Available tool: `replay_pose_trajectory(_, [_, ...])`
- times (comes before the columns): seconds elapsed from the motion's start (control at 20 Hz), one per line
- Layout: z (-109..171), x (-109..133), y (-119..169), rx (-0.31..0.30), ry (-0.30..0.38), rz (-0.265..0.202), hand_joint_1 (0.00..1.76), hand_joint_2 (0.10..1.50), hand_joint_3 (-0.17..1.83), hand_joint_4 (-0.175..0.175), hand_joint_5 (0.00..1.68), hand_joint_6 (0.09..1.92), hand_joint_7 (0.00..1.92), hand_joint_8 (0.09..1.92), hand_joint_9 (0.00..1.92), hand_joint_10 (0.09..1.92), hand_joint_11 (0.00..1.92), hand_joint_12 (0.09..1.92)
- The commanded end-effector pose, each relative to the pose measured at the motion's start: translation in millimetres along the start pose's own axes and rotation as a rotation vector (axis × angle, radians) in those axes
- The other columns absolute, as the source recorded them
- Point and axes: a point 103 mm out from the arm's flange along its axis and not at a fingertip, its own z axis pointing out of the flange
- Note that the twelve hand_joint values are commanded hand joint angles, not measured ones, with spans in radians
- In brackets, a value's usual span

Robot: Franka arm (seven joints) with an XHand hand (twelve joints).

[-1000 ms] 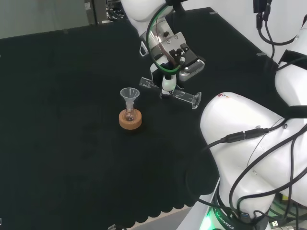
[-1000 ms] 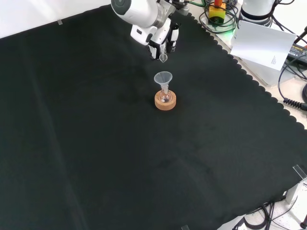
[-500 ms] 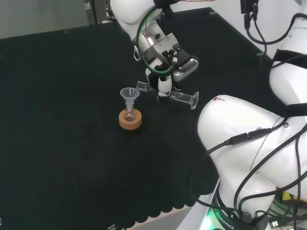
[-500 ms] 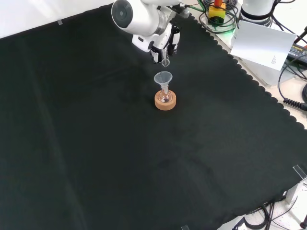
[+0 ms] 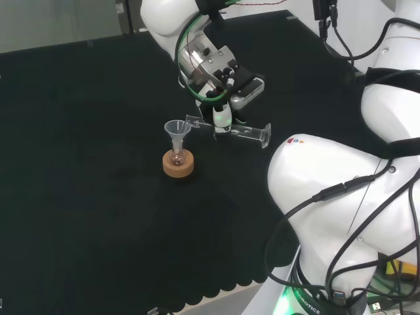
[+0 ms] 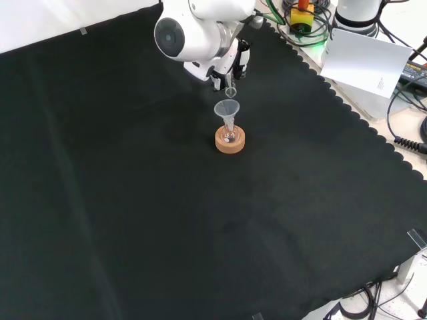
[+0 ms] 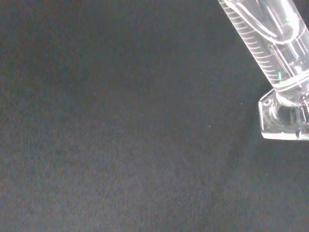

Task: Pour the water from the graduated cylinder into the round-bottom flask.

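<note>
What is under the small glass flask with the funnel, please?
A round cork ring is under the small clear round-bottom flask and holds it on the black cloth. The flask's bottom sits inside the ring, so it is hidden.

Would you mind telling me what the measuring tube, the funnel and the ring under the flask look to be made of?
Measuring tube: clear glass or plastic, glossy, see-through with printed marks. Funnel: clear, likely plastic or glass. Ring: matte tan, grainy, probably cork.
</note>
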Motion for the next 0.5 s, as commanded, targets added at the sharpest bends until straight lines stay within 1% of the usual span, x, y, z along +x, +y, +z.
replay_pose_trajectory(0.05, [-4.0, 1.2, 2.6, 0.041, -0.014, 0.012, 1.14, 1.16, -0.01, -0.175, 0.92, 1.10, 1.18, 0.40, 1.34, 0.12, 1.16, 0.84])
replay_pose_trajectory(0.3, [-8.9, 0.9, 3.6, 0.055, -0.028, 0.029, 1.14, 1.16, -0.01, -0.175, 0.92, 1.11, 1.18, 0.40, 1.34, 0.12, 1.16, 0.84])
replay_pose_trajectory(0.5, [-12.8, -0.5, 3.7, 0.080, -0.041, 0.046, 1.14, 1.16, 0.00, -0.175, 0.92, 1.11, 1.18, 0.40, 1.34, 0.12, 1.16, 0.84])
